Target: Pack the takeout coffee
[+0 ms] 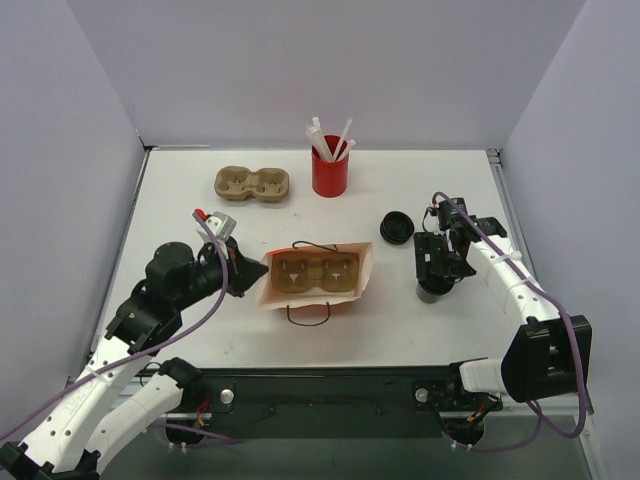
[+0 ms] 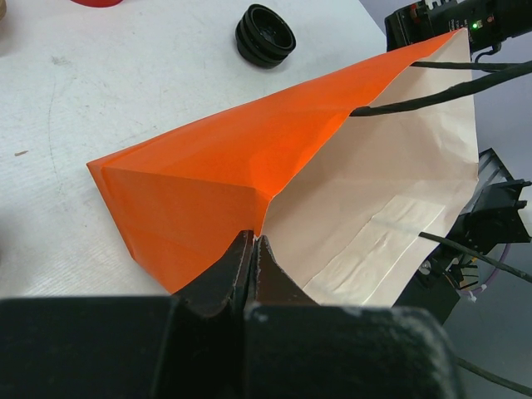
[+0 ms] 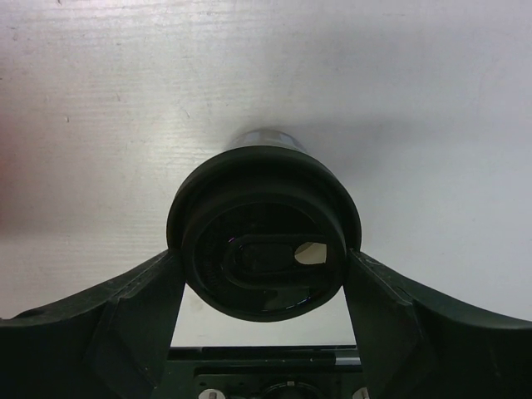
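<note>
We are looking at the left arm stretching from its base at the near left corner, elbow bent, with the forearm held high and pointing right toward the middle of the table (image 1: 400, 335). The left gripper (image 1: 249, 273) (image 2: 252, 243) is sitting with its jaws pressed together, clamping the left edge of the orange paper bag (image 1: 363, 272) (image 2: 199, 174) right where the orange outside is meeting the pale lining. The bag's mouth is gaping open, its dark cord handles hanging to either side, and a tan cup carrier (image 1: 315, 272) is showing inside it.

The right arm is rising from the near right corner, its white link running away and leftward, and the wrist is folding over so that the right gripper (image 1: 436, 272) (image 3: 264, 262) is pointing straight down. Directly below it the lidded cup (image 1: 432, 293) (image 3: 264, 208) is standing on the table, to the right of the bag and apart from it. The jaws are standing wide, one on each side of this cup, their inner faces meeting the outline of the lid. We cannot tell whether they are pressing on it.

A stack of black lids is resting on the table farther back, between the bag and the right arm. A second carrier (image 1: 252, 183) and a red cup of straws (image 1: 329, 175) are sitting near the far edge.
</note>
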